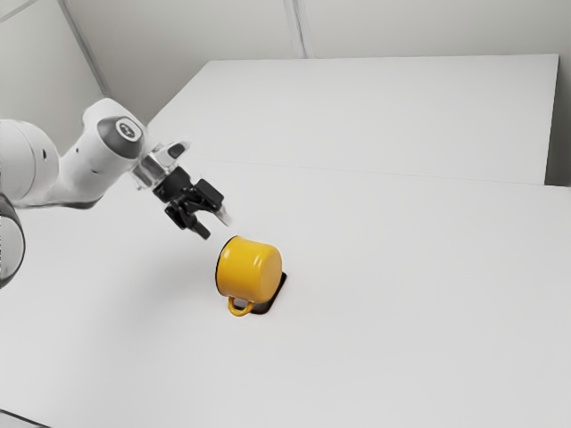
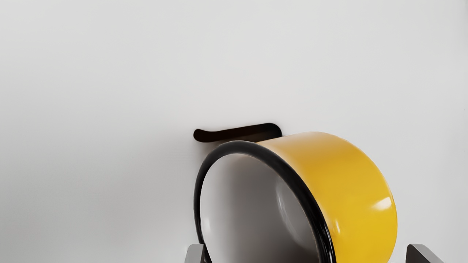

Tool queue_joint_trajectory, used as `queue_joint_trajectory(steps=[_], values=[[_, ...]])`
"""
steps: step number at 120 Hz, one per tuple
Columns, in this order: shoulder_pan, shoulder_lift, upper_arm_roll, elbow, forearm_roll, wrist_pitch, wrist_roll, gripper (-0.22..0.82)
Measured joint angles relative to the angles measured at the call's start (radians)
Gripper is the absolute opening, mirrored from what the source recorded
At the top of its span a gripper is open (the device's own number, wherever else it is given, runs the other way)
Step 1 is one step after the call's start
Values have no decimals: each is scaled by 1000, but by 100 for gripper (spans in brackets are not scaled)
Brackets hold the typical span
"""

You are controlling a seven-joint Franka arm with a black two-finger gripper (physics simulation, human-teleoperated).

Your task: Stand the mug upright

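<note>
Mug (image 1: 250, 270), yellow outside with a black rim (image 2: 241, 147): lies on its side on the white bench (image 1: 401, 303), not upright. Its mouth faces the exterior view's left, toward the arm, and its closed base faces the exterior view's right. The yellow handle (image 1: 239, 309) projects toward the lower edge of the exterior view. The wrist view looks obliquely into the mouth and reveals a pale, smooth interior shaded toward its depth.

Fingers (image 1: 202, 230): spread wide apart, with nothing gripped. In the exterior view they hang above the bench, near the mouth end of the mug and apart from it. In the wrist view one tip overlaps the rim and the other lies past the yellow wall.

Arm (image 1: 76, 174): white with dark grey parts; enters from the exterior view's left, angled down toward the mug.

Dark patch (image 2: 237, 134): narrow, round-ended, just beside the mug and partly hidden by it; whether object or shadow cannot be told.
</note>
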Motion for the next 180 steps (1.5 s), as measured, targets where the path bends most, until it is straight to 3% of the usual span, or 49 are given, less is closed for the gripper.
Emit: queue_joint_trajectory(steps=[16,43,68,96,134,180], values=[[8,41,1,-45,-141,-55,74,60],[9,2,13,-167,-281,-82,172,60],[9,-4,15,-184,-337,-85,239,58],[8,-16,15,-200,-373,-87,291,38],[9,-23,15,-229,-440,-102,345,-4],[8,-77,15,-258,-501,-111,406,-16]])
